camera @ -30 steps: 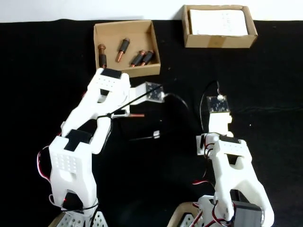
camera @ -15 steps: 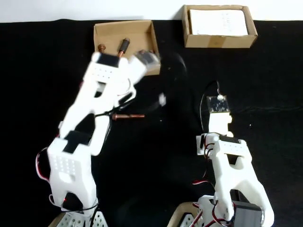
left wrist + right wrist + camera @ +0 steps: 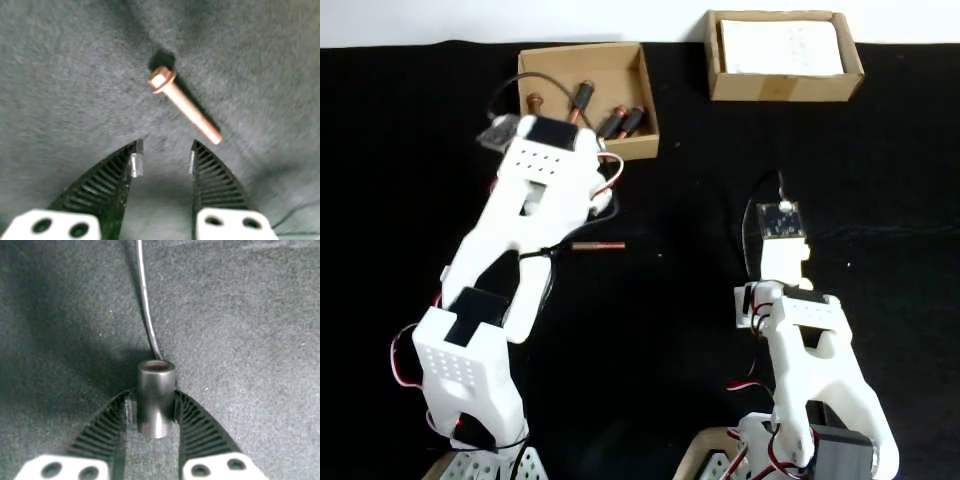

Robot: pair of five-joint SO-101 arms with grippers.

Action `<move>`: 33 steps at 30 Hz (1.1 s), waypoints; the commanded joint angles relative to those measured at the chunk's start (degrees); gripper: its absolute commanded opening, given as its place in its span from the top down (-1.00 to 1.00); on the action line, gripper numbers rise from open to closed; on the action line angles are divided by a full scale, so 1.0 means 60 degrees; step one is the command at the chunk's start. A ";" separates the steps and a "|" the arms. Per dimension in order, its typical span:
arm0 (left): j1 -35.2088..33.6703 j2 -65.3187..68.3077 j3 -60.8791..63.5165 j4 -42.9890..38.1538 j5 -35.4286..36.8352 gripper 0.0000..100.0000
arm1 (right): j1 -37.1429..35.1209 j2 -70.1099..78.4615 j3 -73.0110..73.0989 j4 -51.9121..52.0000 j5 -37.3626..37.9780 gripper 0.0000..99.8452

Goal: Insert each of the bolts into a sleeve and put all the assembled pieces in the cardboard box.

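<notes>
The loose bolt (image 3: pixel 598 245) lies flat on the black cloth (image 3: pixel 680 300), a short way in front of the cardboard box (image 3: pixel 552 78), which holds several assembled pieces (image 3: pixel 582 97); the left gripper (image 3: pixel 162 157) hangs over the cloth near the box's front edge, its jaws moderately apart with nothing between them and the bolt just beyond their tips. The right gripper (image 3: pixel 155 410), well apart from the box and off to its right, has its jaws closed on a dark sleeve (image 3: pixel 156 397) that stands upright; a thin white cable (image 3: pixel 145 300) runs across the cloth behind the sleeve.

Bolt (image 3: pixel 183 104) copper; sleeve (image 3: pixel 156 397) glossy dark grey; left gripper's fingers (image 3: pixel 112 175) black, ribbed; cardboard box (image 3: pixel 632 148) brown; tablecloth (image 3: pixel 680 330) black.
</notes>
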 commanded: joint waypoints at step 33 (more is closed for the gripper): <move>-0.0813 0.3641 -0.1546 -0.0879 0.1333 0.68 | 0.0110 -0.0110 0.0022 -0.0227 -0.0059 0.95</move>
